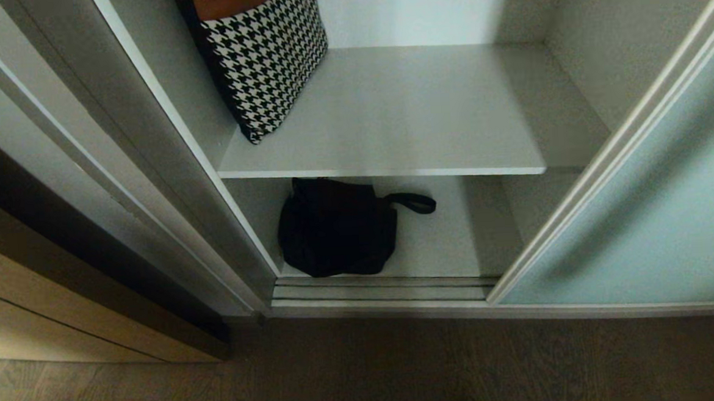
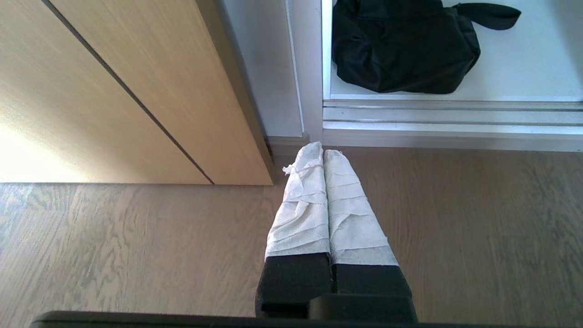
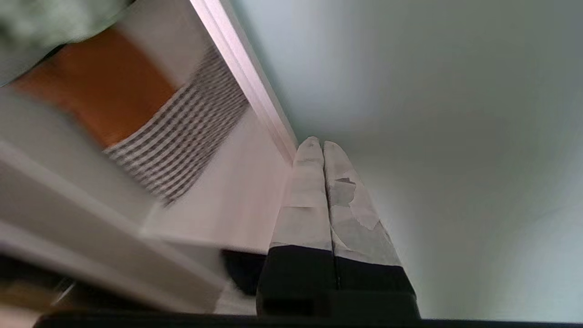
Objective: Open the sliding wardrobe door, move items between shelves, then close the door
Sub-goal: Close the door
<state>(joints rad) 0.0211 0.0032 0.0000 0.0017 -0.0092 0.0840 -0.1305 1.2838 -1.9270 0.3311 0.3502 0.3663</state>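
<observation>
The sliding wardrobe door [image 1: 651, 209], frosted pale blue-green glass in a silver frame, stands slid to the right, and the wardrobe is open. A floppy black bag [image 1: 334, 226] with a strap loop lies on the bottom shelf [image 1: 444, 232]; the left wrist view shows the black bag [image 2: 401, 50] too. The upper shelf [image 1: 401, 118] is bare on its right side. My right gripper [image 3: 317, 143] is shut and empty, with its tips at the door's frame [image 3: 246, 77] in front of the glass [image 3: 432, 136]. My left gripper [image 2: 317, 150] hangs shut and empty over the floor, short of the door track [image 2: 451, 114].
A houndstooth bag [image 1: 264, 52] with a brown top leans against the left wall on the upper shelf. A light wood panel [image 1: 44, 302] stands to the left of the wardrobe. Wooden floor [image 1: 366, 371] lies in front. The door track [image 1: 386, 287] runs along the wardrobe's foot.
</observation>
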